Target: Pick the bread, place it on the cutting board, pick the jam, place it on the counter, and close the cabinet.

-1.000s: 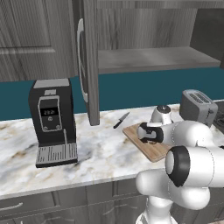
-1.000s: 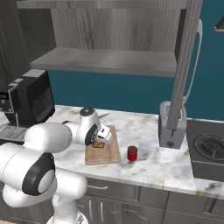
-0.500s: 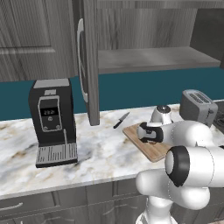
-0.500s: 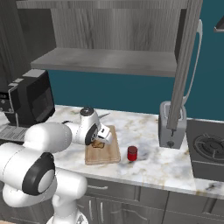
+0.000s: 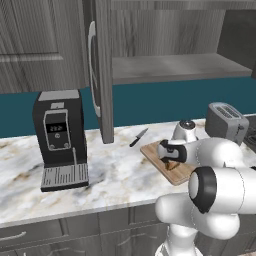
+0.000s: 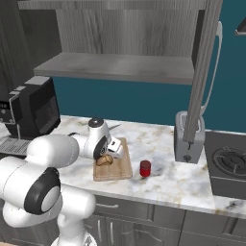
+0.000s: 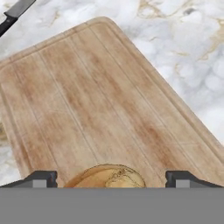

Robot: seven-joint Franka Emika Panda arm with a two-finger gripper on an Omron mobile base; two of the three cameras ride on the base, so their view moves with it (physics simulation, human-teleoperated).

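Observation:
The bread (image 7: pixel 107 176) lies on the cutting board (image 7: pixel 109 100), between the two fingertips of my gripper (image 7: pixel 112 179), which is open and wider than the bread. In the right base view the gripper (image 6: pixel 109 153) hangs low over the bread (image 6: pixel 102 160) on the left half of the board (image 6: pixel 120 169). The jam (image 6: pixel 145 168) stands upright on the counter (image 6: pixel 163 185), just right of the board. The cabinet door (image 5: pixel 102 75) is swung open, and it juts forward as a tall panel (image 6: pixel 204 72) above the counter (image 5: pixel 115 172).
A black coffee machine (image 5: pixel 57 135) stands at the left. A knife (image 5: pixel 138 137) lies behind the board. A silver toaster (image 6: pixel 188 139) sits right of the jam, under the open door. A stove burner (image 6: pixel 230 163) is at the far right.

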